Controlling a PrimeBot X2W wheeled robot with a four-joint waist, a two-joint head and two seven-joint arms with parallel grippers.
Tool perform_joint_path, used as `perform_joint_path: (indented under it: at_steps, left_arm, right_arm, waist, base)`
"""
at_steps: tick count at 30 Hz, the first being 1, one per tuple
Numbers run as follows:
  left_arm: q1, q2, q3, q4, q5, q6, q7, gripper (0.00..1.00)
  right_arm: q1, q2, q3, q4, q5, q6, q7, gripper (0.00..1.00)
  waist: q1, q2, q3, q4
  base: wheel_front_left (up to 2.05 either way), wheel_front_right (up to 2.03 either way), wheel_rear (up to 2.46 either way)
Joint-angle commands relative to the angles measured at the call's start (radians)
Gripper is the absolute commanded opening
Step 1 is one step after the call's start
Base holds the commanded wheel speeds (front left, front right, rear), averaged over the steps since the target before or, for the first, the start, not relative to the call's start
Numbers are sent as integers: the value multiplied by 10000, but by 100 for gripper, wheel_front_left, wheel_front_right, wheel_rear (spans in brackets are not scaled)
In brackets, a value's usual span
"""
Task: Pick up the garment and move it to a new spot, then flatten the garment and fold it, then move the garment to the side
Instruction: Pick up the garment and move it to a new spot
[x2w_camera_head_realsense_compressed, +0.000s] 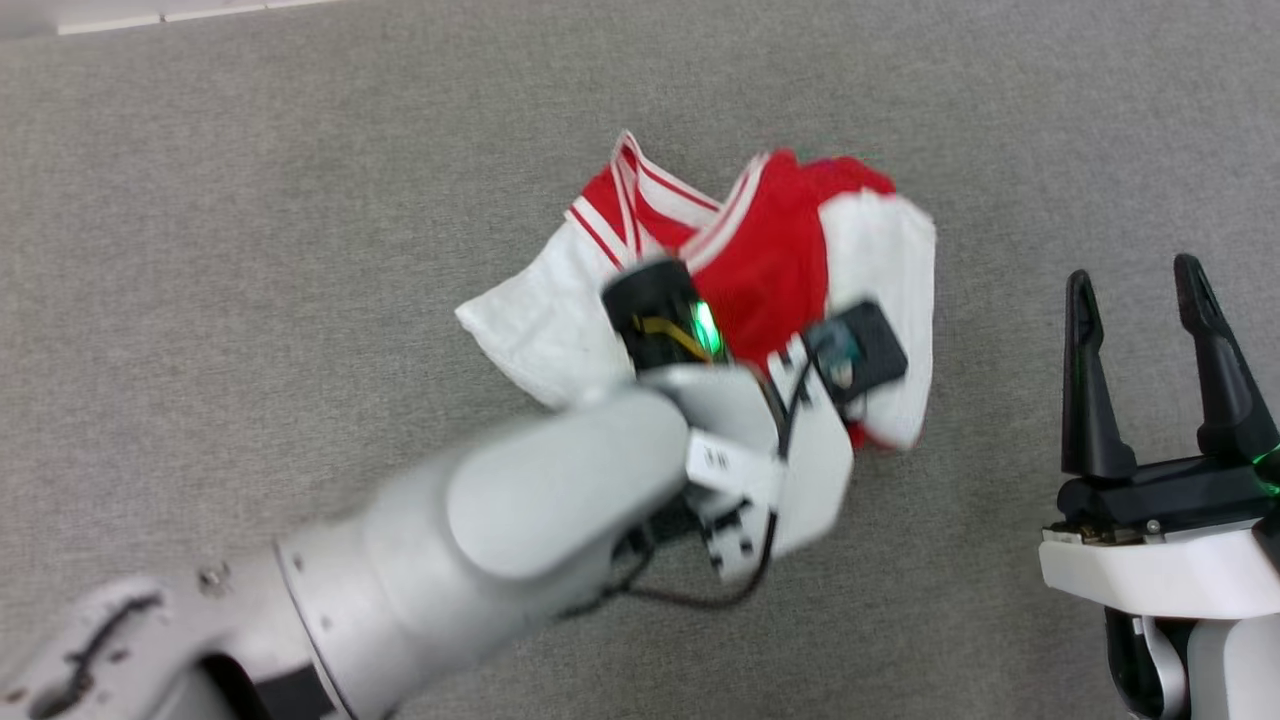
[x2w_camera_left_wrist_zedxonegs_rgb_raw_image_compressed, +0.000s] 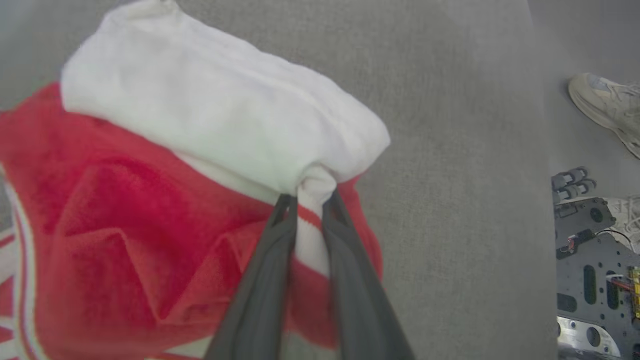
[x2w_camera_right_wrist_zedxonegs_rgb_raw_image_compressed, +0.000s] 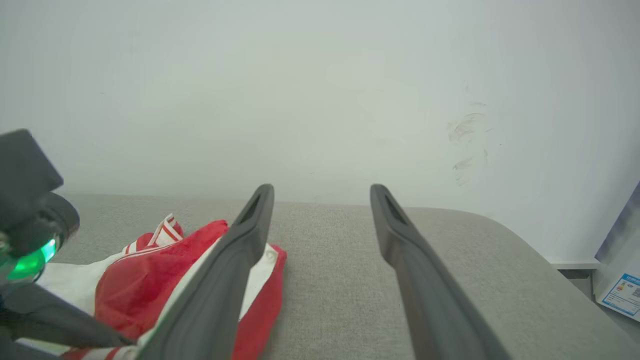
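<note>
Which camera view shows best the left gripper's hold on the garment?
The left wrist view: the left gripper is shut on a white, red-striped fold of the garment. In the head view the arm hides the grip. The right wrist view shows its dark body with a green light, at the left edge.

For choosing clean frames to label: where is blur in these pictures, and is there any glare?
Head view: the left forearm and the garment are blurred, the right gripper is crisp. Left wrist view: the left gripper and the garment look soft. Right wrist view: sharp, evenly lit, no glare; a green lamp glows.
</note>
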Motion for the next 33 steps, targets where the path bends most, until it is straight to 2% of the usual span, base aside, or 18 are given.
perform_joint_path:
  at_steps: [1,4,7,9,16,19,22,25,29,33]
  left_arm:
    - [358,-100,19,-83,121,3,109,0]
    - [1082,-272,18,-249,427,3,370,0]
    - [1339,-386,18,-300,547,3,131,0]
    - [1247,-450,15,-206,560,3,-467,100]
    - [789,-657,240,898,839,8,-3930,100]
    - [993,-685,659,1274,915,308,-5074,100]
    - [1286,-543,1075,1476,1033,932,-6008,100]
    - [1622,-320,1555,1459,1248,1754,-6587,100]
    - [2328,82,2341,1194,1668,2851,-6816,100]
    - [3450,435,3737,184,2381,3893,-6819,100]
  right_arm:
    - [-105,33,-33,-23,29,-3,-24,100]
    - [-101,32,-96,4,55,-3,-24,100]
    - [-48,32,-174,54,7,-3,-23,100]
    - [-10,32,-240,60,-6,-3,-24,100]
    - [385,31,-344,169,-106,-3,-24,100]
    - [610,31,-408,227,-138,-3,-23,100]
    - [880,29,-457,265,-170,-3,-24,100]
    - [1109,29,-492,287,-202,-3,-24,100]
    - [1347,28,-508,316,-261,-3,-23,100]
    - [1472,28,-540,342,-264,-3,-24,100]
  waist:
    - [0,0,52,-60]
    - [0,0,58,-59]
    - [0,0,-27,54]
    - [0,0,-148,167]
    - [0,0,-1017,577]
    - [0,0,-1461,752]
    - [0,0,-1852,923]
    - [0,0,-2160,1076]
    - [0,0,-2446,1243]
    - [0,0,-2661,1370]
  base:
    - [0,0,0]
    - [0,0,0]
    - [0,0,0]
    - [0,0,0]
    - [0,0,0]
    - [0,0,0]
    - [0,0,0]
    - [0,0,0]
    - [0,0,0]
    - [0,0,0]
